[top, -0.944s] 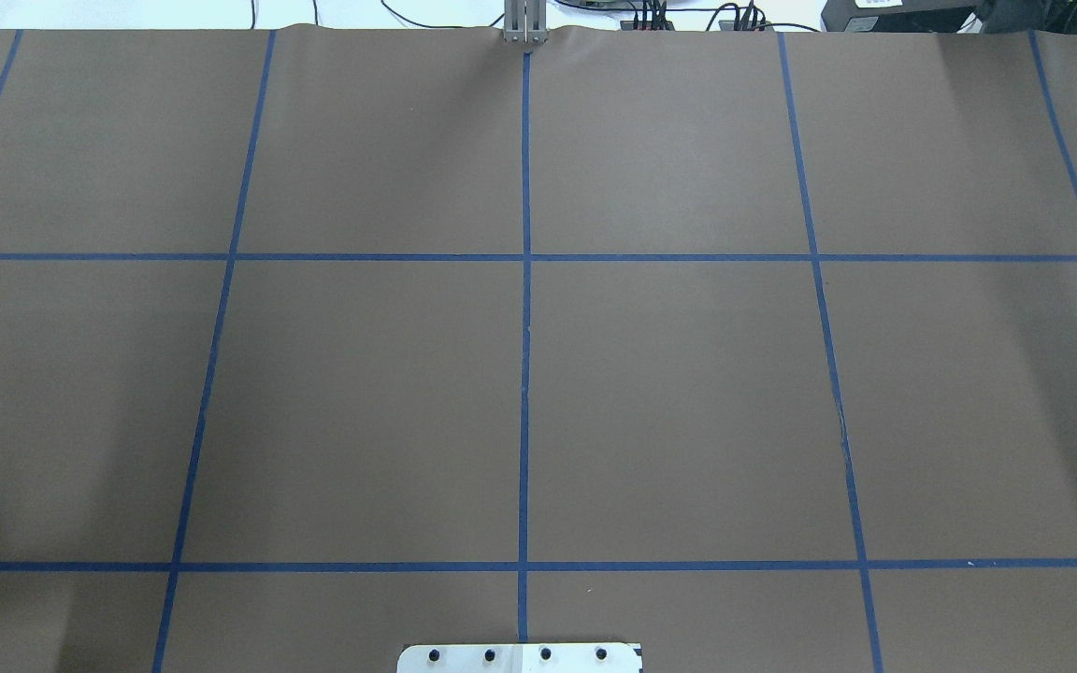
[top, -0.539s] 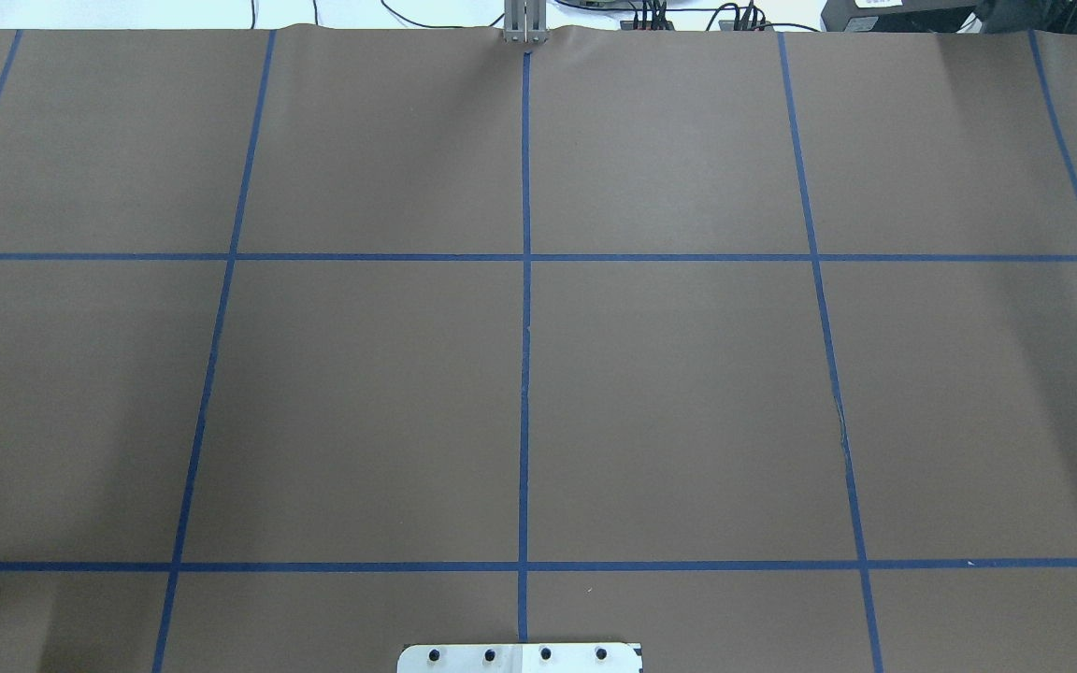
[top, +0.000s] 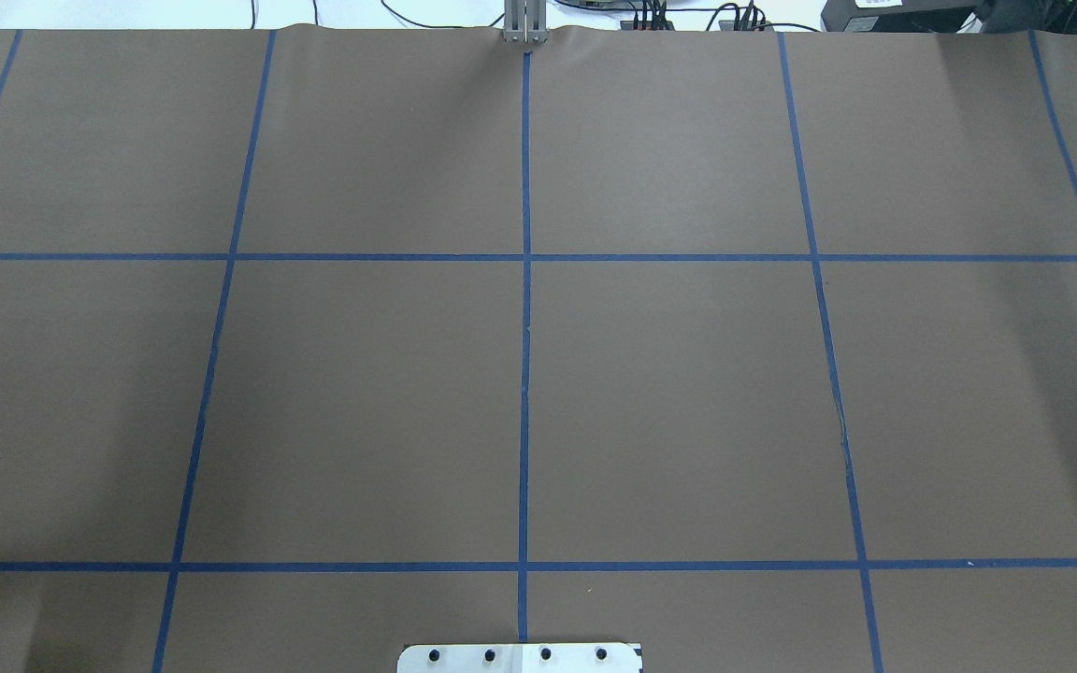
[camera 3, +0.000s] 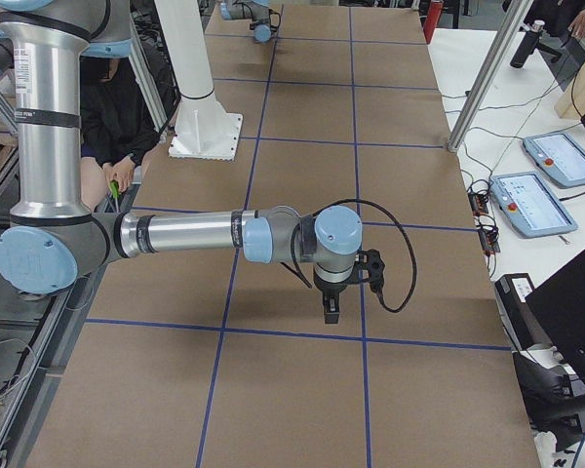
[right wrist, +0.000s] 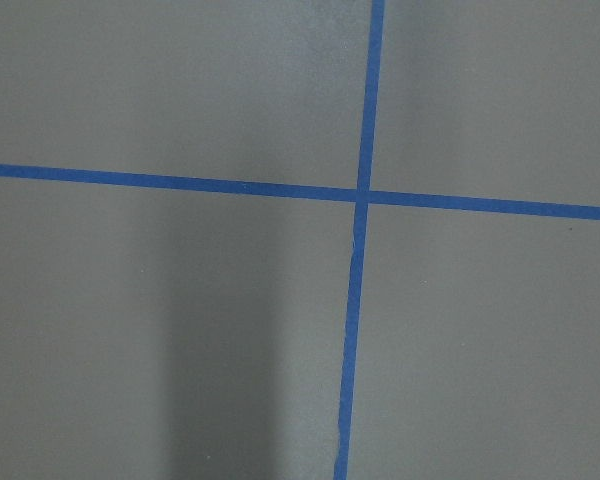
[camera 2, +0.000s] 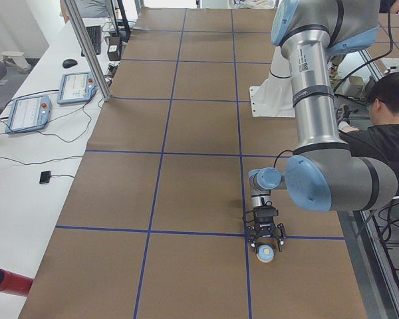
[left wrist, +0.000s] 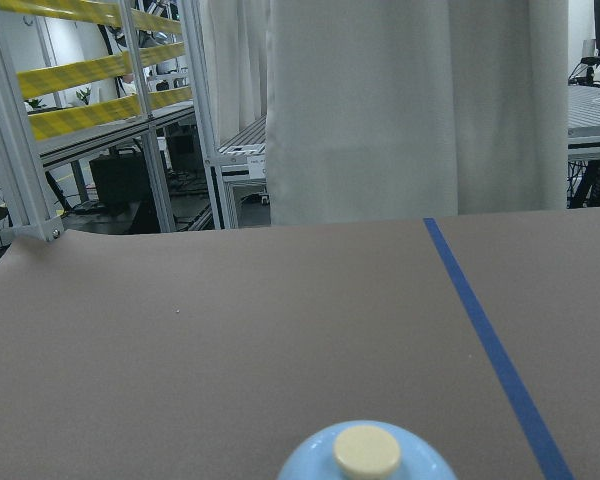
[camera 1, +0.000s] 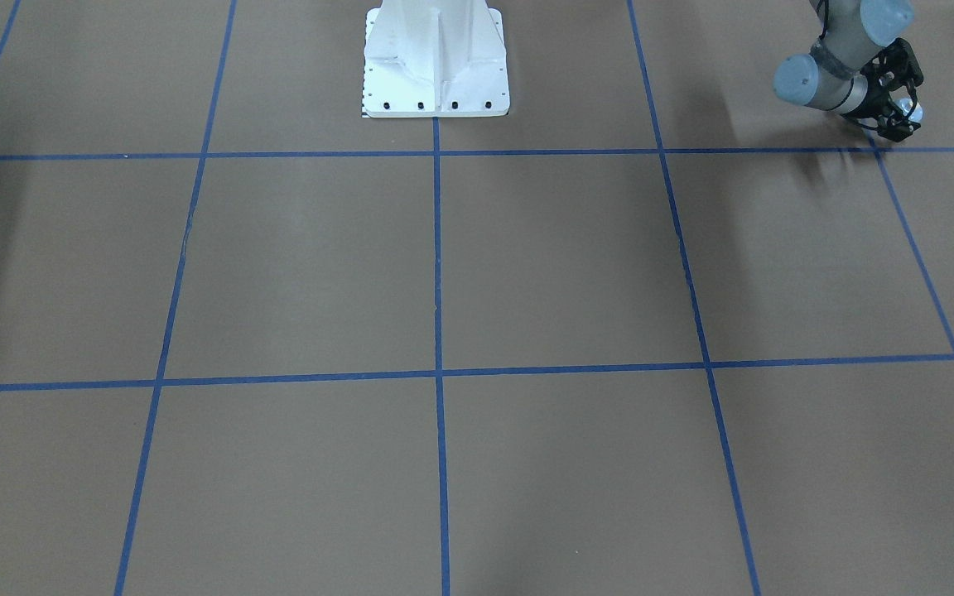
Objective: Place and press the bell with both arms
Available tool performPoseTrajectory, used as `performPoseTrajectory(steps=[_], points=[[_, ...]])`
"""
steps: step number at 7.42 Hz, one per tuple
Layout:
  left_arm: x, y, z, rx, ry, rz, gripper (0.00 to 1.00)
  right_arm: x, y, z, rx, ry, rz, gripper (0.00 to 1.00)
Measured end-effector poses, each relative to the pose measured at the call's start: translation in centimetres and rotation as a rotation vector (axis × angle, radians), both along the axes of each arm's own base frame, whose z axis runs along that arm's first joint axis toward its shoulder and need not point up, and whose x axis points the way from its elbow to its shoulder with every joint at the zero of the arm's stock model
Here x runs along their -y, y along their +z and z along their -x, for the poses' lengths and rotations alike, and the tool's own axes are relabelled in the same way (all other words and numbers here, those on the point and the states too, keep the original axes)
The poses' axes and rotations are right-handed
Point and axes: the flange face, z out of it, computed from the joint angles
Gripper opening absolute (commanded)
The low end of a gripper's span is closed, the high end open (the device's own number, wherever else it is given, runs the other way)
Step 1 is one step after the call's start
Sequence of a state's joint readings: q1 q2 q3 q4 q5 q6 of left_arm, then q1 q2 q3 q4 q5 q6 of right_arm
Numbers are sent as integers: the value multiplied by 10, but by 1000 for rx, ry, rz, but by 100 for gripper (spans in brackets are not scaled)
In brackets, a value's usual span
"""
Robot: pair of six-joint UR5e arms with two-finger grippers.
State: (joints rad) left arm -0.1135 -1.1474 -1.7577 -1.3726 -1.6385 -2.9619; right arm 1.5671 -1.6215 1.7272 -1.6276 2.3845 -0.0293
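Note:
The light-blue bell with its cream button sits between the fingers of my left gripper, low at the table's left end near a blue tape line. It fills the bottom middle of the left wrist view. In the front-facing view the left gripper is at the top right with the bell in it. I cannot tell whether the bell touches the table. My right gripper points down over the table's right end. I cannot tell if it is open or shut. The overhead view shows neither gripper.
The white pedestal base stands at the robot's side of the table. Blue tape lines grid the brown table cover. A red cylinder and teach pendants lie on the white side bench. A seated person is behind the left arm.
In the overhead view the light-blue joint cap at the lower left edge has slid left out of the frame. Nothing else differs.

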Motion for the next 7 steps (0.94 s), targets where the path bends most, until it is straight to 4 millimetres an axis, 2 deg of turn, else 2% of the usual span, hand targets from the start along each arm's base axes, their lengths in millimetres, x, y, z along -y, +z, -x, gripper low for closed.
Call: performPoseTrajectory(steps=[2,3,4,6,7], points=[[-1,6,2,7,3,1,98,-1,1,0,0,0,1,100],[-1,9,3,13,5,2,78,-1,1,0,1,1,2,100],[-2,11,3,17,9,3,62,-2,1,0,1,1,3,100],[-4,15,1,23,17,3,2,-3,0,0,2,1,1,100],[-5,16,2,27,18,3,0,-4,-2,0,3,1,-2,100]])
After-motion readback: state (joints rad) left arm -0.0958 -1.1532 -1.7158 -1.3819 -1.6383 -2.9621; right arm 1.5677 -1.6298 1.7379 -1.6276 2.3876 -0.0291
